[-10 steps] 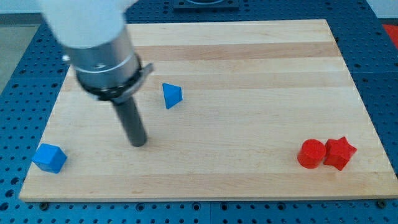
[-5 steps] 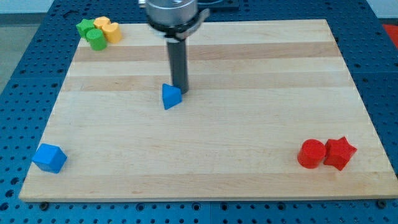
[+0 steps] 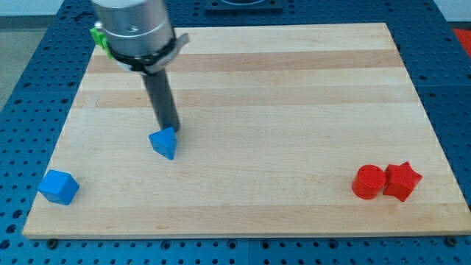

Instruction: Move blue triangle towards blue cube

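Observation:
The blue triangle (image 3: 165, 143) lies on the wooden board (image 3: 294, 110), left of its middle. The blue cube (image 3: 59, 186) sits near the board's bottom left corner, well to the lower left of the triangle. My tip (image 3: 171, 131) stands at the triangle's upper right edge, touching or almost touching it. The rod rises from there toward the view's top left.
A red cylinder (image 3: 368, 181) and a red star-shaped block (image 3: 402, 181) sit side by side near the board's bottom right. A green block (image 3: 98, 35) peeks out at the top left, mostly hidden behind the arm's body.
The blue triangle has slid down and to the left, toward the blue cube, with my tip following behind it. The arm now hides the yellow and green blocks at top left.

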Controlling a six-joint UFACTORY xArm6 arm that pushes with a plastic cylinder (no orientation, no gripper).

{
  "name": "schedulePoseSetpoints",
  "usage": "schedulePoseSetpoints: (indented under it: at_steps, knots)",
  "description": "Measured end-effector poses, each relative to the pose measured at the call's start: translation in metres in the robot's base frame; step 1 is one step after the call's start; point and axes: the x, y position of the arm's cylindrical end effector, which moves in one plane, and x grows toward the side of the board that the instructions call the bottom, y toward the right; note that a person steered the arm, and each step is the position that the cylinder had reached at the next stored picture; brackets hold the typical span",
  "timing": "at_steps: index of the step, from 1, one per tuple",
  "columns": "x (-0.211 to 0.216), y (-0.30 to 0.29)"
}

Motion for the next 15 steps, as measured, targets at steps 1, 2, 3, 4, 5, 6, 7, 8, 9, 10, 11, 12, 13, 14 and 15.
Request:
schedulePoseSetpoints:
  at_steps: [1,2,3,4,5,6,7,8,9,10,11,12,13,14,15]
  knots:
    - [0.011,0.020]
    - [0.027,0.014]
    - [0.036,-0.021]
    - [0.040,-0.061]
    - [0.045,-0.058]
    - [0.045,-0.008]
    - [0.053,0.032]
    - [0.080,0.028]
    - [0.086,0.007]
    - [0.083,-0.028]
    - [0.080,-0.064]
    - [0.080,-0.103]
    - [0.080,-0.130]
    - [0.080,-0.142]
    - [0.080,-0.103]
